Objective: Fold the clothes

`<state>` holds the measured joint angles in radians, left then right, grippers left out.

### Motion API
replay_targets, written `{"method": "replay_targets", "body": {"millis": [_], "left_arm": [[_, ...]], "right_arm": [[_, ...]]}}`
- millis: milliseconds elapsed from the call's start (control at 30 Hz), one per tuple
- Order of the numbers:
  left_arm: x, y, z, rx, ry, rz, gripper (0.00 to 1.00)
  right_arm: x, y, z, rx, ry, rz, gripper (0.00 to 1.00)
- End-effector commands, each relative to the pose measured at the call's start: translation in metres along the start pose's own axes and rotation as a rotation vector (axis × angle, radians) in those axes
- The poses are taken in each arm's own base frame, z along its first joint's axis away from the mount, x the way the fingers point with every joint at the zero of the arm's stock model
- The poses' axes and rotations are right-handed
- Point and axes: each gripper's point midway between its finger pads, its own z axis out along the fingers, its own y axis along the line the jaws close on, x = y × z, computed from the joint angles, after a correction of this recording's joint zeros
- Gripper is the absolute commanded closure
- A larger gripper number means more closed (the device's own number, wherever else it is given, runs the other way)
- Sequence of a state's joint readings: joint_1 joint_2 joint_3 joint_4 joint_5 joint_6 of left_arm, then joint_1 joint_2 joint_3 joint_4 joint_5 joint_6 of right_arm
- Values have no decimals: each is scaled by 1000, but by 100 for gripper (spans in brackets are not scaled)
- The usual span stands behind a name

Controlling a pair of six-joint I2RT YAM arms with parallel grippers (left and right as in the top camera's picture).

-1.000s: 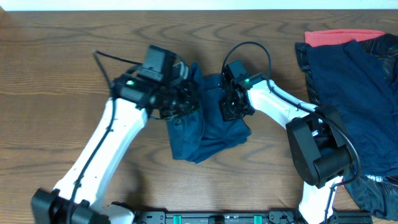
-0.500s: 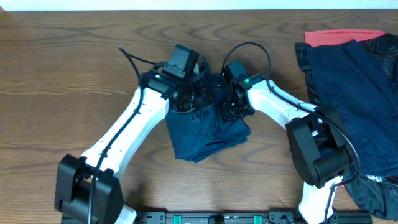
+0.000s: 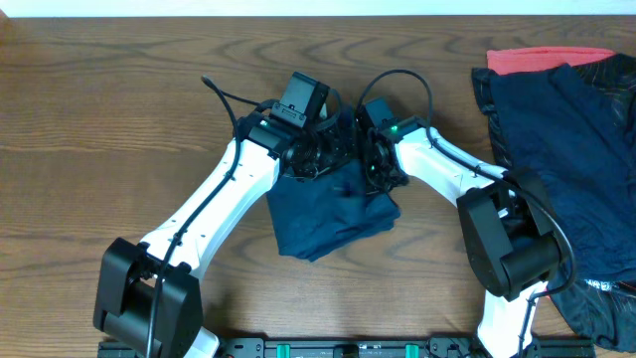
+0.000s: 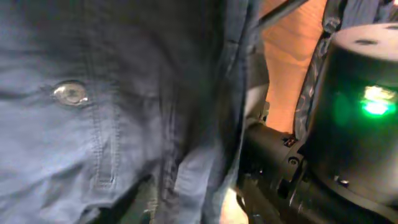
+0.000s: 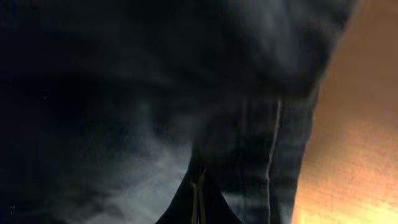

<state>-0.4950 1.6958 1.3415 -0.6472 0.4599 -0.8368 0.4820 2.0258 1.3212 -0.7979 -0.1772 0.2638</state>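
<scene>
Overhead, the 2 white arms lean in from the near edge of the wooden table (image 3: 99,119) and meet over the navy shorts (image 3: 328,214), which lie bunched in the middle of the table with their rumpled lower part spreading toward the near edge. The left claw (image 3: 330,159) hovers above the top edge of the shorts, just beside the right claw (image 3: 376,171), which presses into the same bunched edge from the other side. Well apart, at the right end of the table, sits a pile of clothes (image 3: 566,149), mostly navy, with a red garment (image 3: 542,60) showing at its far edge and a shiny black garment (image 3: 611,72) next to that. From the left wrist, navy cloth fills most of the view, with a metal snap (image 4: 69,93) and a stitched seam on it, and the other arm's black housing with a green light (image 4: 375,102) stands close on the right; the left claw is partly open, though I cannot tell whether its fingers, partly covered by fabric, are moving. From the right wrist, dark cloth hangs over nearly everything, and the 2 fingers (image 5: 185,200) come together in a narrow point at the bottom, pinched on a fold of the shorts.
</scene>
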Motion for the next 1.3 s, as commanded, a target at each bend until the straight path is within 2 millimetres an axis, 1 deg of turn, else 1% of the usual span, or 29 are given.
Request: {"method": "replay_targets", "body": {"millis": [0, 33, 133, 167, 233, 300, 367, 400, 467, 533, 567, 600, 633, 700, 800, 867, 1000, 1133, 1200, 1267], "left_arm": [[-2, -15, -9, 44, -9, 63, 47], [-3, -16, -10, 50, -12, 78, 46], [-10, -16, -18, 66, -36, 139, 45], [-14, -15, -22, 67, -49, 159, 45], [-26, -10, -32, 70, -83, 179, 44], [-42, -3, -42, 74, -125, 173, 44], [-60, 6, -50, 69, -172, 179, 44], [-72, 13, -54, 51, -207, 185, 44], [-91, 27, -60, -5, -276, 193, 44], [-108, 40, -66, -72, -345, 218, 44], [-113, 44, -68, -94, -370, 232, 44], [-119, 45, -69, -113, -396, 251, 44], [-124, 45, -70, -124, -417, 282, 44], [-130, 43, -67, -135, -434, 343, 44], [-138, 47, -55, -146, -428, 381, 44], [-140, 55, -41, -164, -402, 382, 44], [-140, 79, -5, -210, -322, 352, 45], [-137, 103, 25, -253, -250, 324, 45], [-133, 113, 36, -273, -216, 310, 44], [-127, 125, 45, -298, -172, 293, 44]], "right_arm": [[13, -38, 2, 168, 44, 115, 99], [6, -45, -9, 194, 17, 130, 99], [-17, -67, -55, 249, -79, 177, 98], [-24, -72, -71, 255, -111, 193, 97], [-35, -81, -104, 256, -182, 227, 95], [-43, -84, -138, 227, -255, 255, 94], [-46, -79, -163, 177, -307, 254, 93], [-46, -70, -173, 131, -326, 217, 94], [-45, -46, -186, 23, -344, 114, 93], [-39, -18, -190, -87, -335, 15, 93], [-34, -4, -189, -136, -314, -26, 93], [-29, 5, -186, -169, -292, -47, 93], [-24, 15, -179, -196, -264, -62, 93], [-13, 26, -162, -208, -209, -74, 94], [5, 34, -132, -202, -115, -61, 96], [15, 36, -114, -196, -66, -38, 97], [38, 32, -78, -180, 16, 11, 98], [61, 25, -53, -164, 76, 36, 98], [70, 21, -43, -157, 98, 43, 98], [77, 17, -33, -153, 106, 46, 94]]}}
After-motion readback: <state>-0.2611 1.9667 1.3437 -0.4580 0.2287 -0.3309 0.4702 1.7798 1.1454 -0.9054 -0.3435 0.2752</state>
